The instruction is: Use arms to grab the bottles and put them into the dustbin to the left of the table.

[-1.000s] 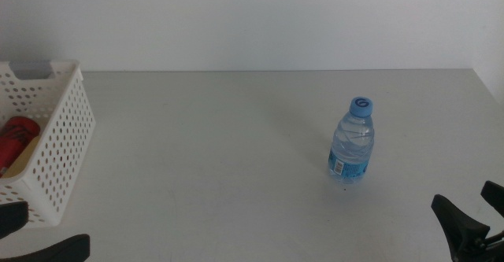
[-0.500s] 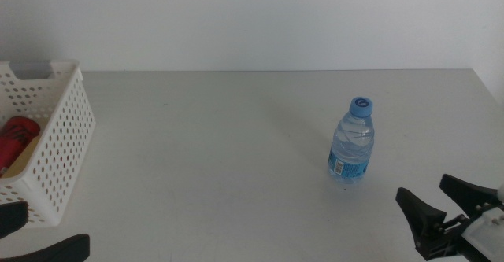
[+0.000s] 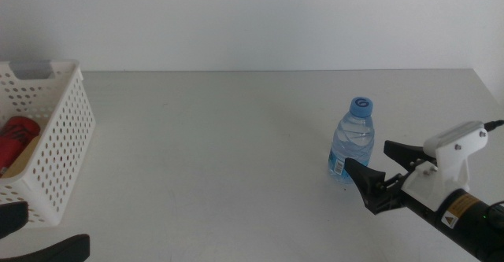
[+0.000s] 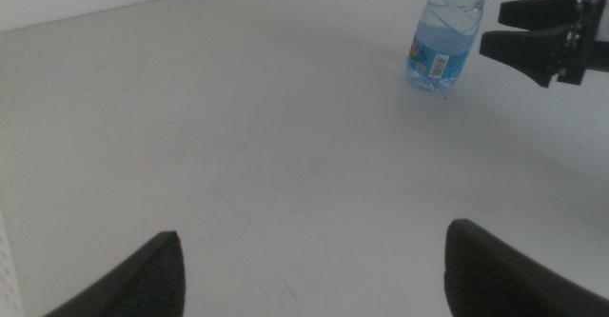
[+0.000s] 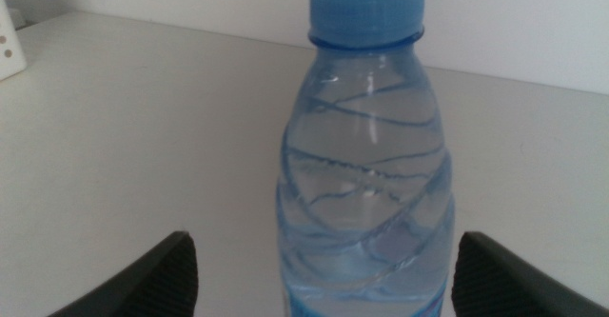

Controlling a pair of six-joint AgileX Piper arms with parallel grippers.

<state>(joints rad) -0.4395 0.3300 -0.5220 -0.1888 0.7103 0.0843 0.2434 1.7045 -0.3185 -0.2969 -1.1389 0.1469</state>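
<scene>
The water bottle (image 3: 351, 142) has a mark on its blue cap (image 3: 361, 105) that looks like a "G" in a ring. Its label carries a small barcode panel (image 4: 438, 65), too small to read. A yellow warning sticker (image 3: 451, 205) sits on the right arm (image 3: 453, 191); its symbol cannot be made out.

Middle cam sits high at the front, looking forward and down across the whole table (image 3: 213, 136) to the back wall. Left wrist cam rides high near the table's left front, facing across the top toward the right side, fairly far from the water bottle (image 4: 445, 33). Right wrist cam is nearly at table height, super close, the bottle filling its middle. All three views share that bottle; the first two also catch the right gripper (image 3: 381, 172).
</scene>
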